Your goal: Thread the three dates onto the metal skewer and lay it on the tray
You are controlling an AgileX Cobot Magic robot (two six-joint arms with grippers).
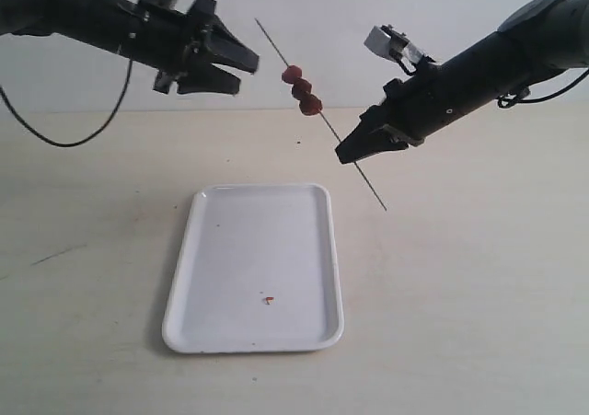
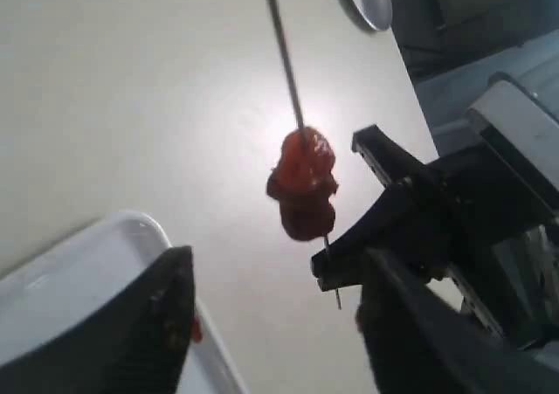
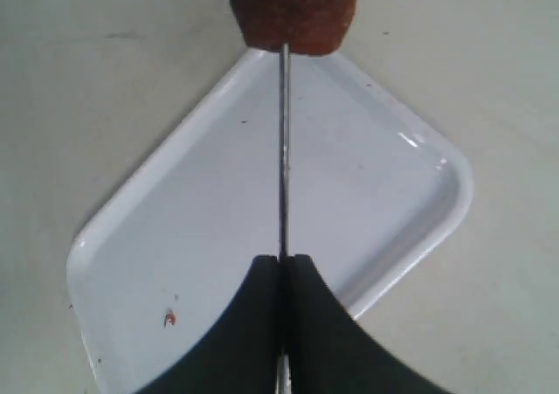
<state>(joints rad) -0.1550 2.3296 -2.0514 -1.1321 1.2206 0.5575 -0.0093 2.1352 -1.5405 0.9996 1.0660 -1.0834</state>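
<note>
The right claw (image 1: 342,157) is pinching the metal skewer (image 1: 370,187), the three dates (image 1: 302,90) threaded on it near its tips; the left claw (image 1: 247,74) is gaping wide, empty, beside them. Lowering the rod level onto the tray (image 1: 258,240) below the claws is looking wisest. The exterior and left wrist views are showing all three; the right wrist view is catching one.

The exterior view faces the tray (image 1: 239,240) from above; both close wrist views share it.
</note>
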